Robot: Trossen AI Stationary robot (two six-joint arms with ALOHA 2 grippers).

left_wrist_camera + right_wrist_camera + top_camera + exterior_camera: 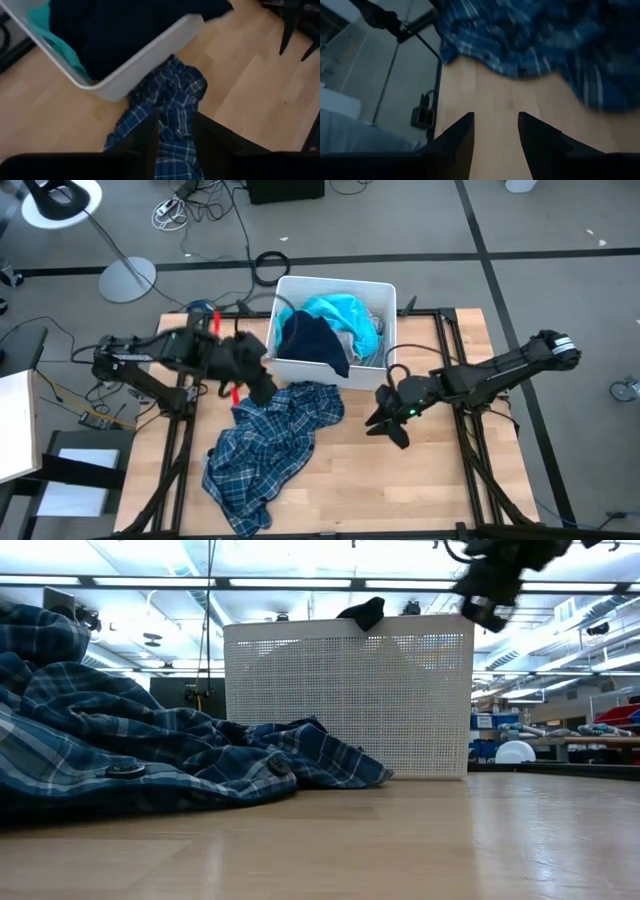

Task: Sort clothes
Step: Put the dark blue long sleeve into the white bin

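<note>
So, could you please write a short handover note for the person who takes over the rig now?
Left gripper: open, empty, above the near-left corner of the white bin.
Right gripper: open, empty, over bare table, right of the plaid shirt.
Done: navy garment and turquoise piece are in the bin.
Left: the plaid shirt lies spread on the table, one edge against the bin.

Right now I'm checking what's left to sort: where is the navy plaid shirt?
In the high view the navy plaid shirt lies spread on the table, left of centre, touching the white bin's front wall.
</note>
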